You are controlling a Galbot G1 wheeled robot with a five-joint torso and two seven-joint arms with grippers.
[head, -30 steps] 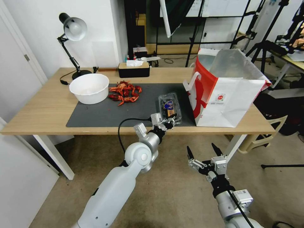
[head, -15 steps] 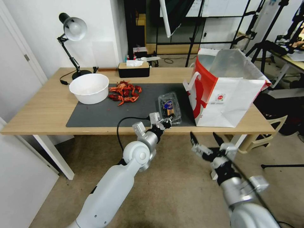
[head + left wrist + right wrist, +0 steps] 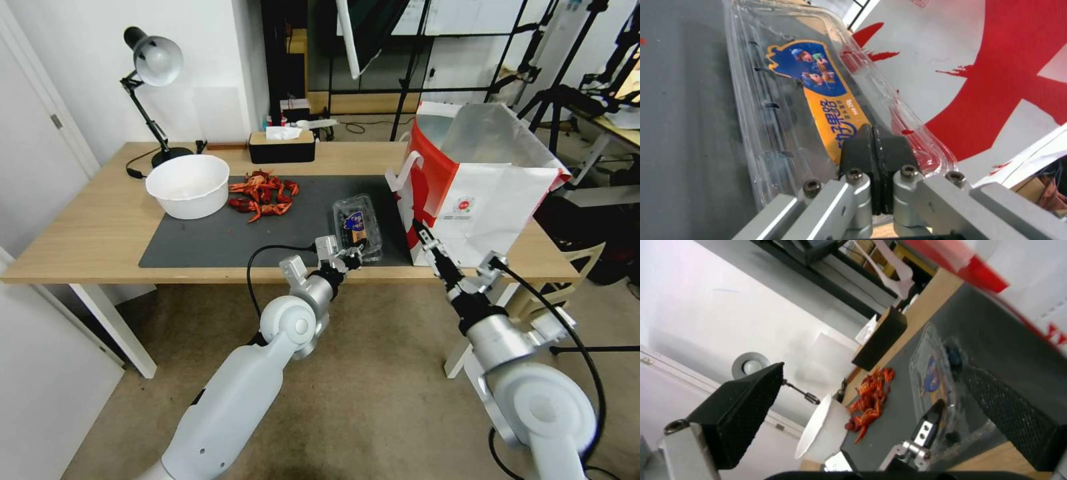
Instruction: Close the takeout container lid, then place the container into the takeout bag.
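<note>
The lid (image 3: 818,96) is seen lying flat on the takeout container (image 3: 358,227), pressed by the left gripper (image 3: 874,146) with fingers closed together. The container rests on the bench (image 3: 87,233) at nine o'clock of the takeout bag (image 3: 480,200) (bagging remains). The right gripper (image 3: 880,406) is held spread near the bag.

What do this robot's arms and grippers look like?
Both arms are glossy white with round silver joints and looping black cables. The left gripper is a silver bolted frame with smooth black fingers; the right gripper has black, dimpled, wedge-shaped pads.

takeout container (image 3: 358,227) glossy clear plastic | mat (image 3: 200,243) matt grey | table (image 3: 80,233) wood
</note>
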